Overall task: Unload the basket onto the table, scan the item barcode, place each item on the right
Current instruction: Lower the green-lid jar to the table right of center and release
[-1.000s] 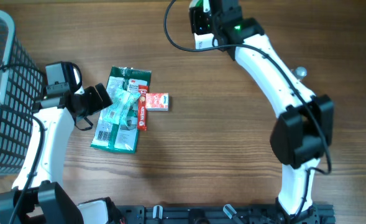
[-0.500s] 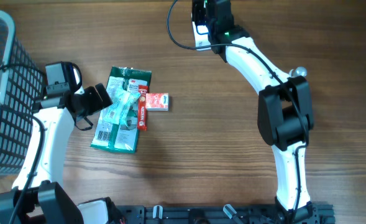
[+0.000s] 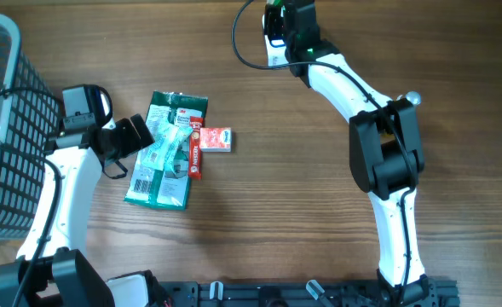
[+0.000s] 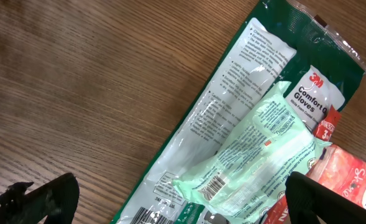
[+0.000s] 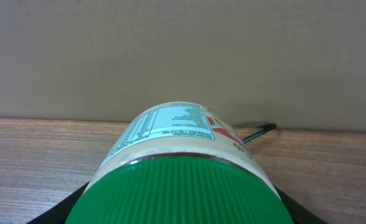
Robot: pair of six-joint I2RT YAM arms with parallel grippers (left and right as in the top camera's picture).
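A jar with a ribbed green lid point(image 5: 176, 186) and a printed label point(image 5: 170, 124) lies sideways in my right gripper point(image 5: 179, 214), whose jaws are shut on it at the lid end. That gripper point(image 3: 278, 24) is at the table's far edge, facing a plain wall. My left gripper point(image 4: 183, 205) hangs open just over a pile of packets: a green 3M gloves packet point(image 4: 232, 118), a pale green wipes packet point(image 4: 257, 155) with a small barcode showing, and a red bar point(image 3: 196, 153). In the overhead view the left gripper point(image 3: 148, 141) sits at the pile's left side.
A dark wire basket point(image 3: 8, 128) stands at the left edge. A small red and white box point(image 3: 216, 139) lies right of the pile. A small grey knob point(image 3: 412, 99) sits beside the right arm. A black cable point(image 5: 257, 132) lies by the wall.
The right arm has folded in, its elbow swinging left, while its gripper with the jar stayed at the far edge and turned slightly. The left arm and the pile have not moved.
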